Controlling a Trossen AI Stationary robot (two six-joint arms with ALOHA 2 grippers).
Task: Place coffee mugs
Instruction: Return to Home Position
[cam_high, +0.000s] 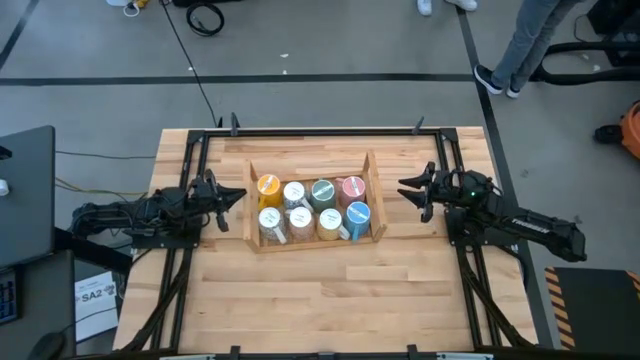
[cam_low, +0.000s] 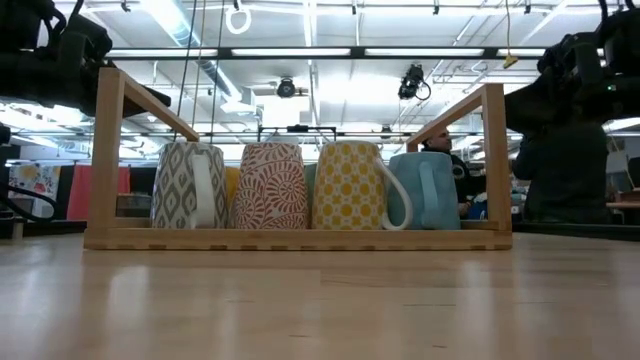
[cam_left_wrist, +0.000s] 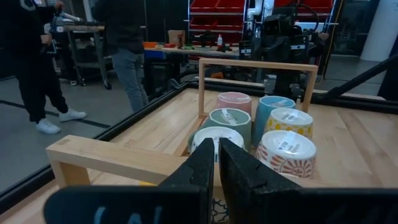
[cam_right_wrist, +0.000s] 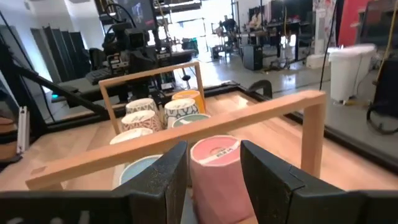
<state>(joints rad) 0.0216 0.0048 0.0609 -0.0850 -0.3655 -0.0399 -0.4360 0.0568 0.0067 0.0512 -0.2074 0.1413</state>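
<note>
Several coffee mugs stand upside down in two rows inside a wooden tray (cam_high: 310, 243) at the table's middle, stickers on their upturned bases. Among them are an orange (cam_high: 268, 185), a green (cam_high: 322, 192), a pink (cam_high: 352, 187) and a blue one (cam_high: 357, 215). The low view shows the near row, from a grey patterned mug (cam_low: 188, 185) to the blue mug (cam_low: 425, 190). My left gripper (cam_high: 240, 196) (cam_left_wrist: 214, 144) is shut just outside the tray's left wall, level and pointing at it. My right gripper (cam_high: 408, 190) (cam_right_wrist: 214, 146) stands open outside the right wall, facing the pink mug (cam_right_wrist: 217, 171).
Black frame rails (cam_high: 190, 160) run along the table's left, right and far edges. Bare wood (cam_high: 320, 300) lies between the tray and the near edge. The tray's top rail (cam_right_wrist: 186, 134) crosses in front of my right gripper. A person's legs (cam_high: 520, 40) show beyond the far edge.
</note>
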